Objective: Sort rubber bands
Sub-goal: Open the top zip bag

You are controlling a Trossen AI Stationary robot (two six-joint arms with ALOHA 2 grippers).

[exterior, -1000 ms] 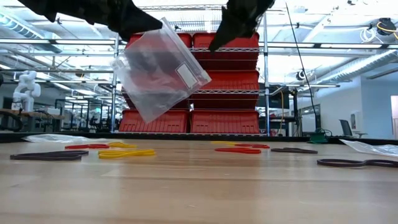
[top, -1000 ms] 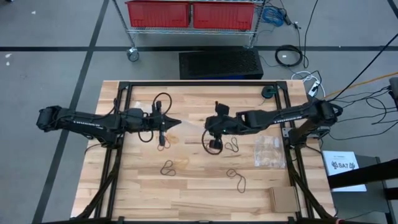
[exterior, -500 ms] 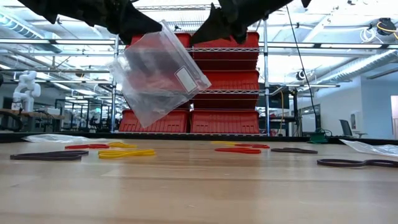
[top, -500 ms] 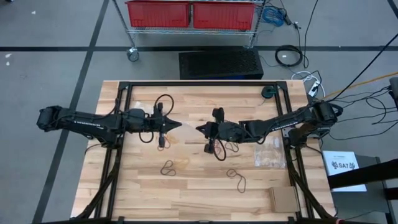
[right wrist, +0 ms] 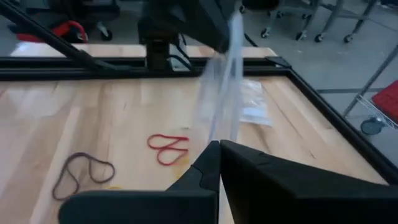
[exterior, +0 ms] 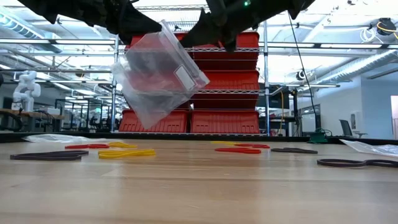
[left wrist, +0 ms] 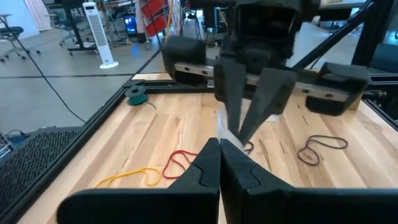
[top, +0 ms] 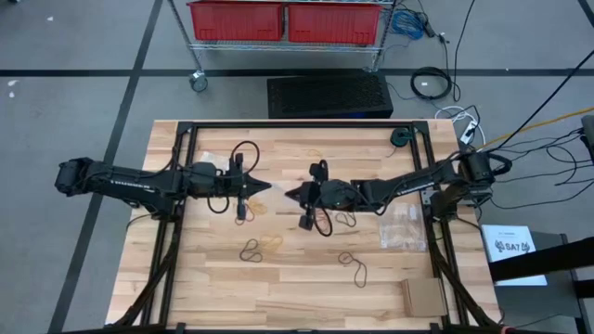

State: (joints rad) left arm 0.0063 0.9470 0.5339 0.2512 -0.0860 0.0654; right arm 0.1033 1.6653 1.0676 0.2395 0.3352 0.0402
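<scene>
High view: wooden plank table [top: 213, 288], pale grain, dark metal frame around it.
Left gripper [top: 265, 186]: fingers pinched together on the edge of a clear plastic bag [exterior: 158, 71]; bag is thin, crinkled, hangs tilted above the table, white label on one face.
Right gripper [top: 290, 194]: fingers closed to a point at the bag's other edge; whether they actually pinch the film is hard to make out.
Rubber bands [top: 251, 249]: thin floppy loops lying flat on the wood; dark and yellow ones below the left gripper, a dark one [top: 354, 264] further right, more partly hidden under the right arm.
Low view: red, yellow and dark bands [exterior: 126, 153] lie across the tabletop; bag see-through, looks empty.
Spare bags [top: 401, 225]: clear, flat, near the table's right side.
</scene>
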